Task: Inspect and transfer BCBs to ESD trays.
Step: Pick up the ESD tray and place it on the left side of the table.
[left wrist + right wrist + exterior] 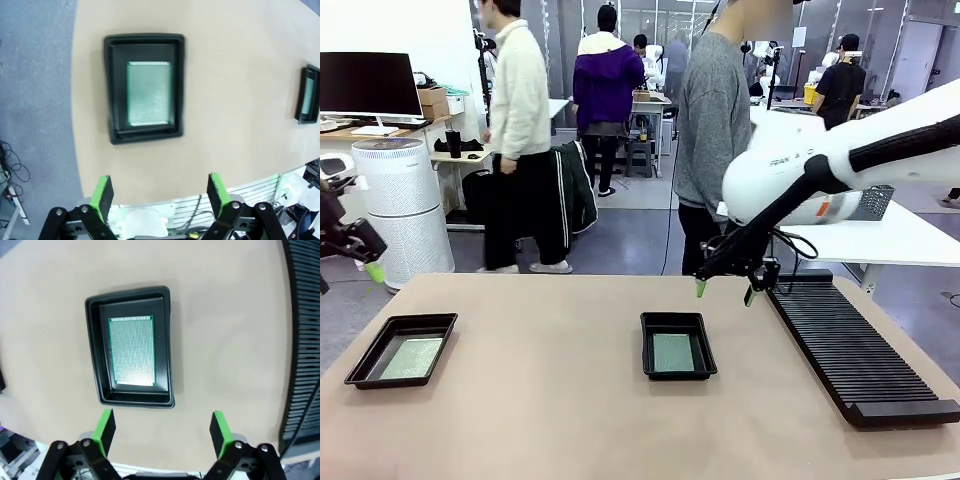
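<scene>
Two black trays were seen on the tan table [550,400], and the long ribbed rack [850,345] at the table's right side is taken as the landmark. The nearer tray [678,345] lay just left of the rack, with a green board [673,352] lying flat inside it. The second tray [402,349] lay well apart from the rack, near the opposite edge of the table, and it too held a board [412,357]. No board could be made out in the rack's slots.

The right gripper [725,291] was held above the table between the rack and the nearer tray, its jaws spread wide and nothing gripped. The left gripper [159,195] hung above the far tray's side of the table, likewise fully spread and empty; in its wrist view, the tray [145,41] was seen below with its board [148,93] centred.

With both trays filled, the transfer step was judged complete or nearly so. The next move would call for further boards to be supplied, or for the arms to be drawn back from the trays.
</scene>
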Tool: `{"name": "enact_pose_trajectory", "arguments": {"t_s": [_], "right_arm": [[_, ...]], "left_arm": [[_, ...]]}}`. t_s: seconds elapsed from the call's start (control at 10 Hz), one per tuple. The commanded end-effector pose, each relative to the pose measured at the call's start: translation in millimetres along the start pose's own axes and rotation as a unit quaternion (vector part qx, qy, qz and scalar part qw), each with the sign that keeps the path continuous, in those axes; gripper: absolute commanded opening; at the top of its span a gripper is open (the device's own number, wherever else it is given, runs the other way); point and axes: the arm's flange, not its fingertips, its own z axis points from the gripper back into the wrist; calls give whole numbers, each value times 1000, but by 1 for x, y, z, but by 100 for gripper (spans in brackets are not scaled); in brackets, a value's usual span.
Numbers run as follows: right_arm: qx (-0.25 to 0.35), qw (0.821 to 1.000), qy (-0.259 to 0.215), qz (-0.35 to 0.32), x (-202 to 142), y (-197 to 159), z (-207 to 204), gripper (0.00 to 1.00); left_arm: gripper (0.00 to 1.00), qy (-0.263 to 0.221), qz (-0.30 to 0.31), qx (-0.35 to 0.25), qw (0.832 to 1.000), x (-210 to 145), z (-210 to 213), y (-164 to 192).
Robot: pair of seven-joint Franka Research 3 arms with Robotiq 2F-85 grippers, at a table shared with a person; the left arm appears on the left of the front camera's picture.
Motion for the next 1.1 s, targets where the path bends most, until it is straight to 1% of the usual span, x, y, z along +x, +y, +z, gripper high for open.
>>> {"name": "enact_pose_trajectory", "arguments": {"t_s": [0.0,0.2,0.6,0.9,1.0], "right_arm": [[49,999,-15,10,-15,-31,-2,100],[83,996,-23,5,-18,-57,-5,100],[159,987,-24,8,-15,-108,-19,100],[223,974,-28,22,-14,-141,-29,100],[236,971,-33,26,-13,-149,-32,100]], "left_arm": [[100,-8,8,9,1000,-12,1,-48],[100,-8,3,19,1000,-13,1,-94],[100,-8,-11,70,997,-5,-17,-203],[100,-11,-17,76,997,3,-33,-263],[100,-8,-25,76,997,6,-40,-282]]}}
